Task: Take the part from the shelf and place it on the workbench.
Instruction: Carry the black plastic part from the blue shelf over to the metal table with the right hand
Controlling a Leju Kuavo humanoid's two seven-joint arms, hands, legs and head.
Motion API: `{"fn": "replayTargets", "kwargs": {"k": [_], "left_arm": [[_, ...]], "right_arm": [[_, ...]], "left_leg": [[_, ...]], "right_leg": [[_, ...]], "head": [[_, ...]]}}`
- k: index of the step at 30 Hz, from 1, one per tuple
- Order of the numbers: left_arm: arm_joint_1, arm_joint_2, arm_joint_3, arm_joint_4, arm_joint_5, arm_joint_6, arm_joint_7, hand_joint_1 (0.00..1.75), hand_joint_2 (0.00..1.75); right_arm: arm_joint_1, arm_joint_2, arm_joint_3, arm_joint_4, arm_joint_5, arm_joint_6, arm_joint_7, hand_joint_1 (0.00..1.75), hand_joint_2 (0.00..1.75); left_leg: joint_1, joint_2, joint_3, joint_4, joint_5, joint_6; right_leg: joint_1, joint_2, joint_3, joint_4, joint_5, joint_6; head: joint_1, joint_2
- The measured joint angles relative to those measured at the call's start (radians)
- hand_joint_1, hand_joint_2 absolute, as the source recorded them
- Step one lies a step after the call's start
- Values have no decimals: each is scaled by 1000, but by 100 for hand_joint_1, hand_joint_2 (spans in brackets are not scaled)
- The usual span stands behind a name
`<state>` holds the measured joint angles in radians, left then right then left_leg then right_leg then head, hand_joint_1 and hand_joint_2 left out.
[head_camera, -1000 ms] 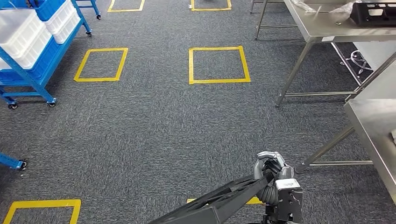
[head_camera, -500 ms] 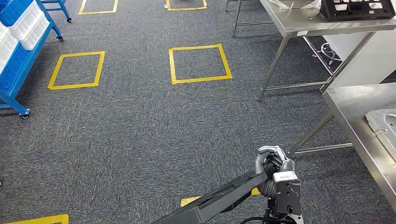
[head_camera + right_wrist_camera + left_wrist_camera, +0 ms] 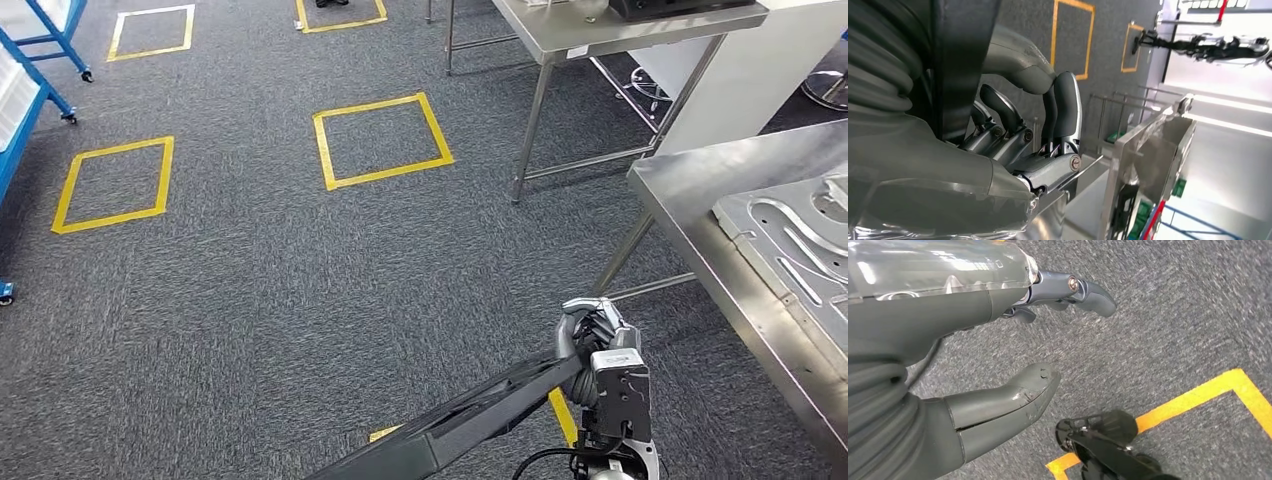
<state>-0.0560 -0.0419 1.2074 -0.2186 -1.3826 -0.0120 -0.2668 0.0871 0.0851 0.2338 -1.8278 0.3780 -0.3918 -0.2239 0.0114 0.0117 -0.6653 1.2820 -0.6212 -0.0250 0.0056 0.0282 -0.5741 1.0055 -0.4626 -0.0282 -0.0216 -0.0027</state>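
The right robot hand (image 3: 592, 338) grips the long black part (image 3: 470, 415) by one end, well short of the steel surface (image 3: 700, 250), the left robot hand (image 3: 998, 340) hangs open, so carrying is underway and next comes closing in to set it down.

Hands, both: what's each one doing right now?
Left hand: open, holding nothing.
Right hand: closed on the black part.
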Motion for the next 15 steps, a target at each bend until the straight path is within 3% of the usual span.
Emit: {"fn": "replayTargets", "kwargs": {"k": [1, 2, 4, 6, 8, 9, 11, 13, 14, 15], "left_arm": [[1, 0, 0, 0, 0, 0, 0, 0, 175], [1, 0, 0, 0, -1, -1, 0, 0, 175], [0, 1, 0, 0, -2, -1, 0, 0, 175], [-1, 2, 0, 0, -4, -2, 0, 0, 175], [-3, 3, 0, 0, -6, -2, 0, 0, 175], [-5, 4, 0, 0, -8, -2, 0, 0, 175], [-7, 4, 0, 0, -10, -2, -1, 0, 175], [-5, 4, 0, 0, -12, -3, -2, 0, 175], [-4, 4, 0, 0, -12, -3, -3, 0, 175], [-3, 4, 0, 0, -13, -4, -3, 0, 175]], "right_arm": [[-1, -1, 0, 1, 2, 0, 3, 175, 175], [-2, -2, -1, 1, 6, 0, 7, 175, 175], [-9, -4, -1, 2, 17, 0, 19, 175, 175], [-21, -9, -3, 7, 29, 0, 33, 175, 175], [-33, -18, -8, 12, 36, 2, 49, 175, 175], [-40, -25, -14, 14, 39, 4, 59, 175, 175], [-65, -47, -30, 20, 51, 16, 92, 175, 175], [-100, -81, -52, 27, 66, 37, 139, 175, 175], [-117, -102, -68, 32, 71, 51, 163, 175, 175], [-133, -128, -90, 37, 76, 67, 189, 175, 175]], "left_leg": [[0, -2, 0, -11, 22, 3], [0, -7, 19, -60, 59, 7], [-1, -36, 75, -198, 127, 16], [-3, -59, 104, -265, 144, 21], [-5, -51, 107, -273, 146, 28], [-4, -43, 109, -279, 149, 34], [-1, -26, 112, -291, 157, 47], [-3, -7, 112, -293, 158, 53], [-4, 2, 111, -293, 158, 53], [-5, 11, 111, -293, 157, 54]], "right_leg": [[1, 11, 1, 1, -1, 0], [2, 22, 2, 3, -1, 0], [2, 42, 2, 9, -4, 4], [0, 59, -5, 12, -3, 12], [-2, 73, -10, 11, 0, 25], [-2, 67, -13, 15, -4, 31], [0, 29, -38, 67, -39, 43], [-4, -11, -97, 189, -102, 50], [-6, -17, -126, 248, -124, 53], [-8, -21, -144, 281, -129, 55]], "head": [[0, 0], [0, 0], [0, 0], [1, 0], [1, 0], [1, 0], [6, 0], [10, 0], [10, 0], [10, 0]]}}
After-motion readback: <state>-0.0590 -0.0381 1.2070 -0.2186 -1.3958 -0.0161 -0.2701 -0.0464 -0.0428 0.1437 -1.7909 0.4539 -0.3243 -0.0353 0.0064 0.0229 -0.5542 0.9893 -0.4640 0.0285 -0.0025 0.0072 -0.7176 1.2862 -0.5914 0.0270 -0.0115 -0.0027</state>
